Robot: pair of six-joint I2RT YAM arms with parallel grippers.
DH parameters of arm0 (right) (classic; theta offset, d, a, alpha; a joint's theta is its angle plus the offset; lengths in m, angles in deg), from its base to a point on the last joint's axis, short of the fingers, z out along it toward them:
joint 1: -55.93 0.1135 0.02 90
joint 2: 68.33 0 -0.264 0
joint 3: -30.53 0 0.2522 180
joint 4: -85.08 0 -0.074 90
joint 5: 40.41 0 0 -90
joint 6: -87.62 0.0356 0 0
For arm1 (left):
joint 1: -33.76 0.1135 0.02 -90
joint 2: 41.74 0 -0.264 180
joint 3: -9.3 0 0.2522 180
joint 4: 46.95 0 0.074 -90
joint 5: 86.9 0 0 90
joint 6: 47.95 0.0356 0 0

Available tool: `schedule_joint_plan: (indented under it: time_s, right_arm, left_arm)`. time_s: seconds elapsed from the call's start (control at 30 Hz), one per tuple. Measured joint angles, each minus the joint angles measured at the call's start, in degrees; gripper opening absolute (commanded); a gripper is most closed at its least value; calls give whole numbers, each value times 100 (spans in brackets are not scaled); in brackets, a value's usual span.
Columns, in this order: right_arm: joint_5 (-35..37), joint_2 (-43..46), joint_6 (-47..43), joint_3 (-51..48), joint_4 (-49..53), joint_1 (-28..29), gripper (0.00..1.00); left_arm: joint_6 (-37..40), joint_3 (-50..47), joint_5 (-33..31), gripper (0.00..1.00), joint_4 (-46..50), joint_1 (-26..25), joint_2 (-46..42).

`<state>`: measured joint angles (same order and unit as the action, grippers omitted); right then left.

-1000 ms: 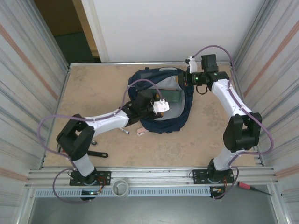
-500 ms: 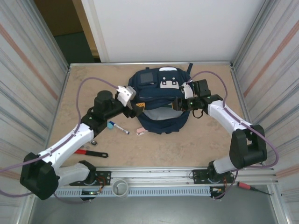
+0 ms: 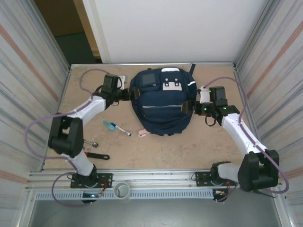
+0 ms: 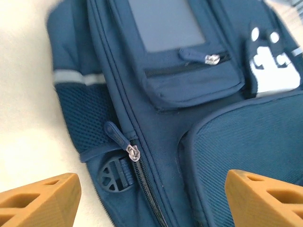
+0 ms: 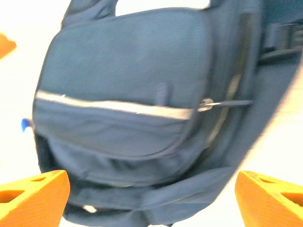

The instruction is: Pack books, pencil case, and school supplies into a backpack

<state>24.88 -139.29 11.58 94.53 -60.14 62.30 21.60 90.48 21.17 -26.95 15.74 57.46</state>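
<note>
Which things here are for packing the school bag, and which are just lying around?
For packing: backpack, white marker, pink stapler.
Just lying about: red wrench, black spanner.

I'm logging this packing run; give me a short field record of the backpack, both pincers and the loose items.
backpack: front up, central, looks closed
left pincer: open, at the backpack's left side
right pincer: open, at its right side
marker: on the table, left of the backpack
stapler: on the table by the backpack's near edge
wrench: on the table, front left
</note>
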Motion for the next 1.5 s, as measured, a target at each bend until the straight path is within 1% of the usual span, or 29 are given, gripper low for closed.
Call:
schedule_joint_plan:
  time_s: [0.07,0.13,0.27,0.37,0.43,0.5,0.63,0.8,0.93,1.0,1.07,1.17,1.27,1.33,1.4,1.43,1.5]
  right_arm:
    - [-114,-380,232,24,-358,-354,87]
    - [-271,-1005,474,173,-715,-599,85]
    - [-640,-2319,866,702,-1255,-750,77]
    - [-909,-3008,1095,1200,-1453,-686,74]
    - [-992,-3294,1156,1515,-1451,-614,73]
    - [-1010,-3580,1154,1952,-1423,-542,70]
    - [-905,-4197,1123,2962,-1331,-444,68]
    - [-632,-4955,968,4197,-1036,-264,69]
    - [-518,-5455,678,5217,-514,-101,70]
    - [-461,-5455,520,5414,-271,-48,70]
    - [-365,-5346,393,5434,-109,-39,71]
    - [-107,-4959,195,5132,55,-157,71]
    - [96,-4190,140,4319,52,-271,73]
    - [164,-3504,155,3534,-55,-269,75]
    - [249,-2745,212,2710,-146,-151,76]
    - [271,-2450,229,2396,-164,-79,76]
    - [293,-1895,258,1779,-166,61,77]
  left_arm:
    - [-160,101,188,78,-2,-61,363]
    - [-302,114,385,78,0,-129,605]
    - [-496,114,649,78,-9,-299,811]
    - [-599,109,817,78,-96,-511,815]
    - [-684,72,881,77,-234,-680,815]
    - [-772,42,940,77,-308,-857,817]
    - [-916,101,1023,78,-352,-1373,898]
    - [-975,717,1228,80,-138,-2087,1300]
    - [-706,1137,1517,81,103,-2402,1410]
    - [-413,1132,1585,82,162,-2422,1281]
    - [-83,957,1580,83,188,-2339,988]
    - [382,354,1513,84,201,-2000,175]
    - [874,-319,1231,84,140,-1495,-748]
    - [1311,-601,796,84,103,-1220,-1167]
    - [1987,-800,221,81,-7,-1117,-1434]
    - [2319,-859,37,80,-81,-1119,-1473]
    - [3239,-986,-304,78,-356,-1156,-1453]
